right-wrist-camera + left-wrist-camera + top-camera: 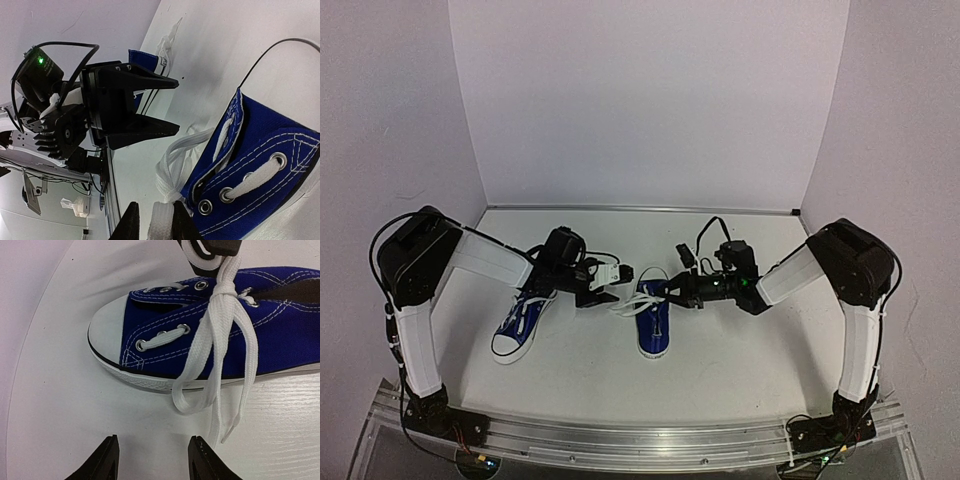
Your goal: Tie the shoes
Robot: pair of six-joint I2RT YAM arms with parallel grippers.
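Table (740,350): white, flat (silver rail (620,440) at 6 o'clock).
Walls (650,100): plain white.
Blue shoe (652,325): mid-table; other shoe (520,330) at its 9 o'clock.
Left gripper (154,457): fingers spread apart.
Right gripper (156,222): pinching blue shoe's white lace (220,325).

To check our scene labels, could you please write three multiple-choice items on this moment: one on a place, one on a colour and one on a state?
1. Whose lace does the right gripper pinch?
A. the shoe in the middle
B. the shoe on the left
C. neither

2. The canvas of the shoes is:
A. red
B. blue
C. black

3. The left gripper is:
A. shut on a lace
B. shut on a toe cap
C. open and empty

Answers:
1 A, the pinched lace runs up from that shoe.
2 B, both uppers are blue.
3 C, its fingers stand apart with nothing gripped.
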